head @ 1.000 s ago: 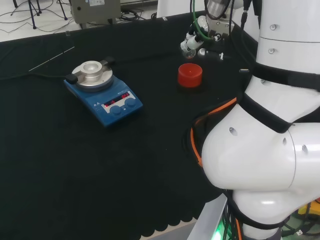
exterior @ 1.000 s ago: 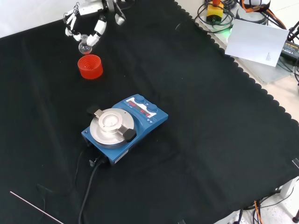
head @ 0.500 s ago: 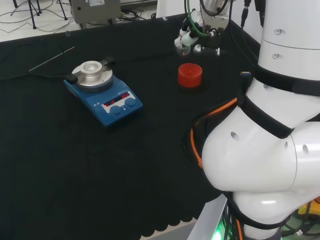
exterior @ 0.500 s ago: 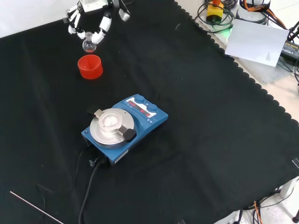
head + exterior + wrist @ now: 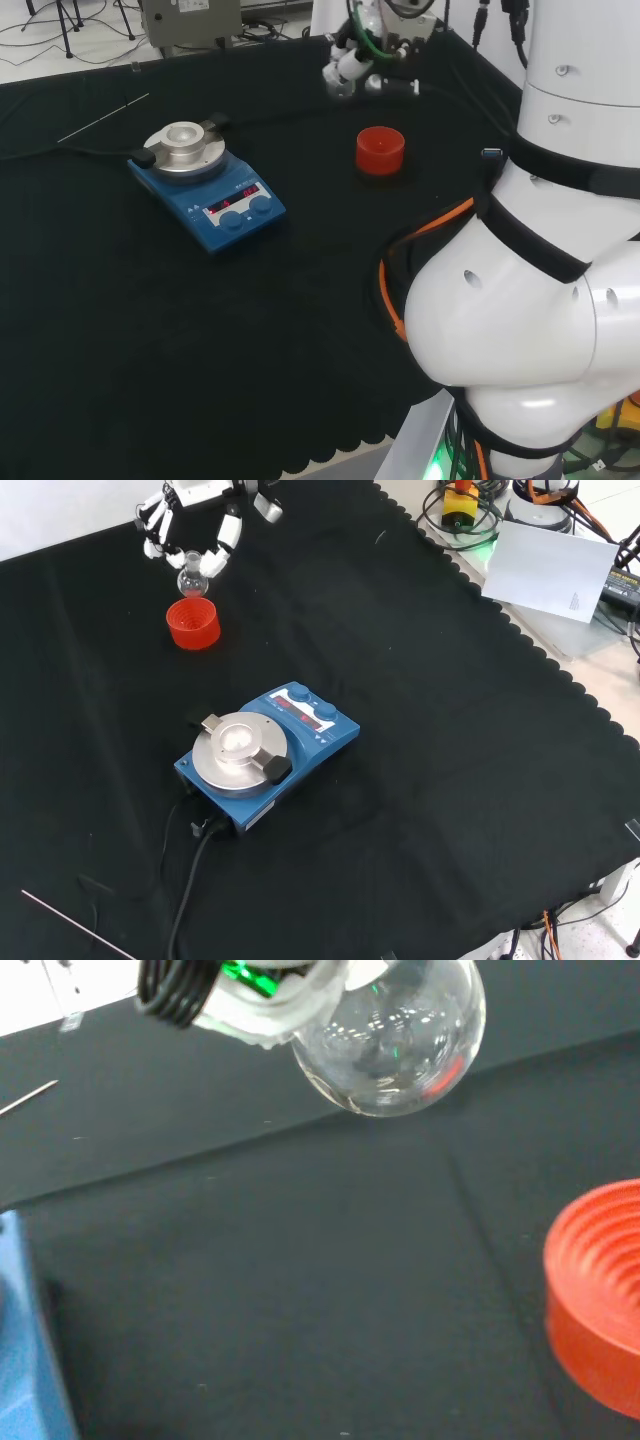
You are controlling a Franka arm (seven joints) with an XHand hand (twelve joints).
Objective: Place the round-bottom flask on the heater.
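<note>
I hold a round glass flask (image 5: pixel 395 1045) in my hand (image 5: pixel 265 1005), up in the air above the black cloth (image 5: pixel 300 1280). A red ring with ribs (image 5: pixel 600 1295) sits on the cloth, apart from the flask. I see a bit of something blue (image 5: pixel 30 1360) at the edge.

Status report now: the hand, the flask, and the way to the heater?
Hand shut on round-bottom flask, held above red stand. Heater plate bare. Nothing stands between.
</note>
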